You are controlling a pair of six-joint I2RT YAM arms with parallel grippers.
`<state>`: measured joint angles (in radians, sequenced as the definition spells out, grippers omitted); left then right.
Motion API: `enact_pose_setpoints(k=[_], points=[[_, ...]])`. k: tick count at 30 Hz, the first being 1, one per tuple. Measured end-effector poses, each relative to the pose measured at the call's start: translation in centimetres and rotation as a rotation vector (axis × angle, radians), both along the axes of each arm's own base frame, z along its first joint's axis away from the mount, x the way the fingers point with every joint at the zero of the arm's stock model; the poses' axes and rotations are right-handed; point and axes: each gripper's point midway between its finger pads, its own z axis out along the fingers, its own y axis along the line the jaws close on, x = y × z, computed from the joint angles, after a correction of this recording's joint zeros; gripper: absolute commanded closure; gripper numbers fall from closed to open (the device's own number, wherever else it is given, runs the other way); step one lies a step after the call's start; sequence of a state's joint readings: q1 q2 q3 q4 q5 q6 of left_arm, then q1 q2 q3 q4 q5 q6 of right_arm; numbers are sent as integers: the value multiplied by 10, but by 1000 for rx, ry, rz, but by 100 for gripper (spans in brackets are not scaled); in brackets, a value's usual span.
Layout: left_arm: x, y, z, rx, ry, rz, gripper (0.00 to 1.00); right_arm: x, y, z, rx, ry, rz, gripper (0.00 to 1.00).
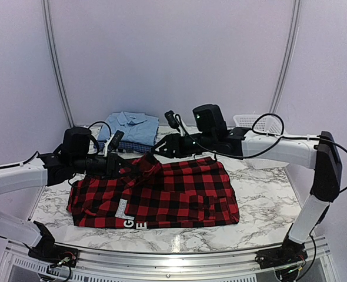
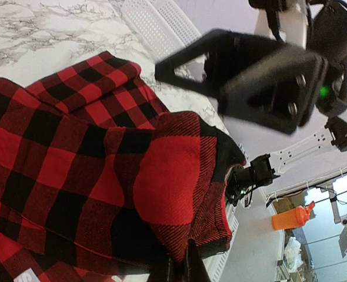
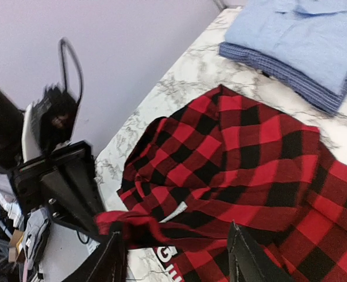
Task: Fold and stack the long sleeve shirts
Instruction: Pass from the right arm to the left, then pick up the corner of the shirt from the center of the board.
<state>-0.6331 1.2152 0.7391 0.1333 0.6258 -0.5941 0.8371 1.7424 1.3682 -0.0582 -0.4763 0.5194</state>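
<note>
Folding is proceeding: left gripper [image 2: 182,267] is clamping the red-and-black buffalo-plaid shirt [image 1: 179,188], right gripper [image 3: 176,258] is hovering above it, jaws apart; lifted sleeve [image 2: 173,176] needs laying inward.

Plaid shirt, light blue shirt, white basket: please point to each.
plaid shirt [image 1: 185,191], top external view, middle of its body
light blue shirt [image 1: 132,124], top external view, folded front
white basket [image 1: 243,121], top external view, left rim

Red-and-black buffalo plaid shirt [image 1: 179,188] with white letters [image 1: 129,222]. Light blue collared shirt [image 1: 132,125], dark blue checked shirt [image 1: 139,145]. White marble table [image 1: 262,200], grey-veined.
</note>
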Motion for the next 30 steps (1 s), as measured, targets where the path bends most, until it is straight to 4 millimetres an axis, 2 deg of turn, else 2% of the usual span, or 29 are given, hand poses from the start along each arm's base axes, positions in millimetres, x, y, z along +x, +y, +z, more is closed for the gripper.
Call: enact_pose_setpoints(k=[3, 6, 9, 10, 13, 16, 20, 22, 25, 30], points=[[-22, 0, 0, 31, 9, -42, 100, 27, -36, -2, -35, -7, -111, 43], [-41, 2, 5, 44, 6, -78, 100, 72, -81, -4, -83, -42, -275, 44], [-60, 3, 7, 59, 13, -116, 100, 112, -124, -15, -145, -64, -418, 53], [-66, 3, 6, 68, 20, -129, 100, 125, -138, -22, -169, -65, -460, 57], [-78, 6, -2, 103, 44, -148, 100, 162, -172, -55, -263, -46, -560, 61], [-85, 11, -13, 136, 70, -146, 100, 190, -197, -98, -369, -11, -628, 63], [-87, 18, -18, 161, 84, -126, 100, 209, -212, -148, -498, 25, -656, 66], [-87, 19, -18, 165, 83, -118, 100, 215, -216, -166, -557, 31, -663, 67], [-86, 20, -19, 173, 86, -109, 100, 222, -221, -182, -614, 32, -671, 67], [-84, 21, -21, 181, 85, -99, 100, 223, -227, -196, -675, 37, -678, 67]])
